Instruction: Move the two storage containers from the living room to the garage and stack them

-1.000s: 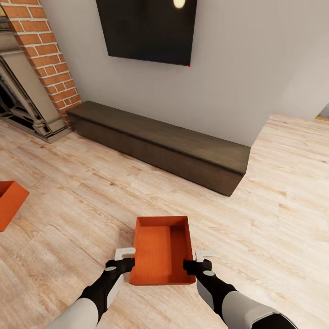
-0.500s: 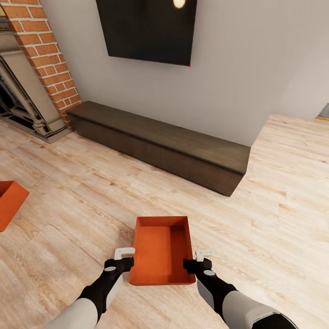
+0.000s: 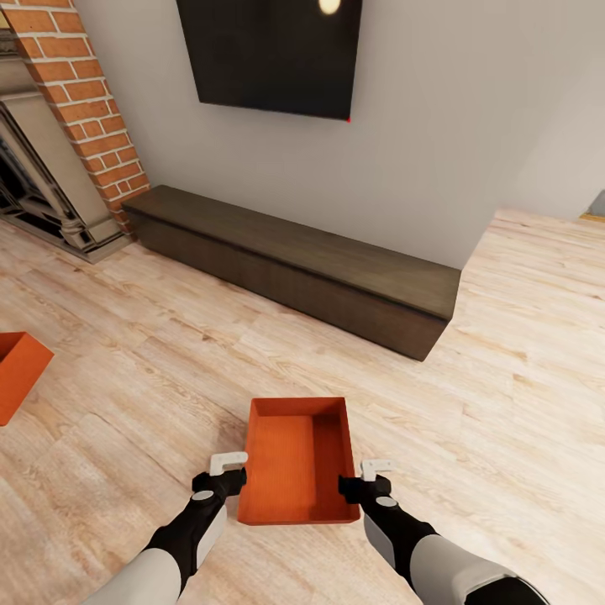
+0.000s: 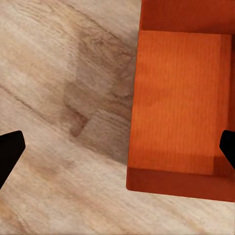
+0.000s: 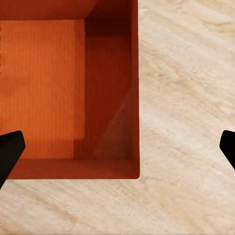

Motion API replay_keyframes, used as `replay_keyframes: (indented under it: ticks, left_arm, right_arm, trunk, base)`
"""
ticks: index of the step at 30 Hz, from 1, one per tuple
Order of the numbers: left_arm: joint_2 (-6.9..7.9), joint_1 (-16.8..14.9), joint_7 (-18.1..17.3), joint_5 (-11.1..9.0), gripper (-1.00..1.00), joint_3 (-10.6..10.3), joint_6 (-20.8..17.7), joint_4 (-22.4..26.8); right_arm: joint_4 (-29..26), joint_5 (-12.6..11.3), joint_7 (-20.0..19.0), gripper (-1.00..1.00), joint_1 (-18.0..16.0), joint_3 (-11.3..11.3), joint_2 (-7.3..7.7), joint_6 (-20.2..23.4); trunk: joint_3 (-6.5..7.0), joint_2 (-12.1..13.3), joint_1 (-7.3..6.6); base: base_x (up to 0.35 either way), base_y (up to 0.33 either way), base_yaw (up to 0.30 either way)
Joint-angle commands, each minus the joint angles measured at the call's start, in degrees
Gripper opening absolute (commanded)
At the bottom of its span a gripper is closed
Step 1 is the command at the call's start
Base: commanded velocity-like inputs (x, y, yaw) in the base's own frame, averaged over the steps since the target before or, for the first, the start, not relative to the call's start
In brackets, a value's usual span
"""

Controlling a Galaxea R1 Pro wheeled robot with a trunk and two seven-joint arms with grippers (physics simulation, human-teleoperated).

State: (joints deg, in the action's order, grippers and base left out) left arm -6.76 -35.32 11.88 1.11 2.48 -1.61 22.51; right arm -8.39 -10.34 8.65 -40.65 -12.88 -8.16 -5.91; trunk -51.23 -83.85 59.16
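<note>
One orange-red storage container (image 3: 294,454) sits open-topped on the light wood-plank floor of the living room, right in front of me. My left gripper (image 3: 228,475) is at its left wall and my right gripper (image 3: 367,479) at its right wall, both near the container's near end. In the left wrist view the container (image 4: 178,103) has its wall between the widely spread black fingertips (image 4: 10,152). The right wrist view shows the container (image 5: 49,88) in the same way. Both grippers are open. The second storage container (image 3: 17,374) lies at the far left, cut by the picture's edge.
A long low dark-brown bench (image 3: 294,260) runs along the grey wall ahead, under a black TV (image 3: 269,55). A red-brick fireplace (image 3: 76,109) stands at the back left. Wood-plank floor (image 3: 521,353) stretches to the right towards an opening.
The left gripper has edged very slightly forward beside the container. The container and the right gripper have stayed put.
</note>
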Motion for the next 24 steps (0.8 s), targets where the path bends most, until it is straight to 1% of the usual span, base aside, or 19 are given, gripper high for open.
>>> replay_keyframes:
  ticks: [1,7,12,15,17,24]
  left_arm:
    - [-0.04,0.0,0.0,0.1,1.00,0.2,-0.2,0.1]
    - [-0.01,0.0,0.0,0.1,1.00,0.4,-0.4,0.2]
    - [-0.01,0.0,0.0,0.1,1.00,0.4,-0.5,0.2]
    - [-0.01,0.0,0.0,0.1,1.00,0.4,-0.5,0.1]
    - [-0.05,0.0,0.1,0.0,1.00,0.3,-0.5,0.1]
    - [-0.18,0.0,0.1,0.0,1.00,0.3,-0.5,0.1]
  right_arm:
    - [0.1,-0.6,0.2,1.00,0.0,-0.5,-0.04,-0.2]
    - [0.0,-0.5,0.2,1.00,0.0,-0.6,-0.19,-0.3]
    - [-0.1,-0.5,0.2,1.00,0.0,-0.6,0.16,-0.3]
    - [-1.9,-0.5,0.2,1.00,0.0,-0.7,0.45,-0.2]
    - [-5.0,-0.7,0.2,1.00,0.0,-0.6,0.90,-0.1]
    - [-5.6,-0.6,0.2,1.00,0.0,-0.6,0.88,-0.1]
  trunk:
    - [-0.22,-0.4,0.22]
    - [-1.30,-2.8,1.54]
    - [-2.19,-4.8,2.64]
    - [-2.73,-6.0,3.30]
    - [-3.09,-6.9,3.74]
    - [-4.35,-9.7,5.27]
  base:
    - [0.000,0.000,0.000]
    - [0.000,0.000,0.000]
    - [0.000,0.000,0.000]
    - [0.000,0.000,0.000]
    - [0.000,0.000,0.000]
    - [0.000,0.000,0.000]
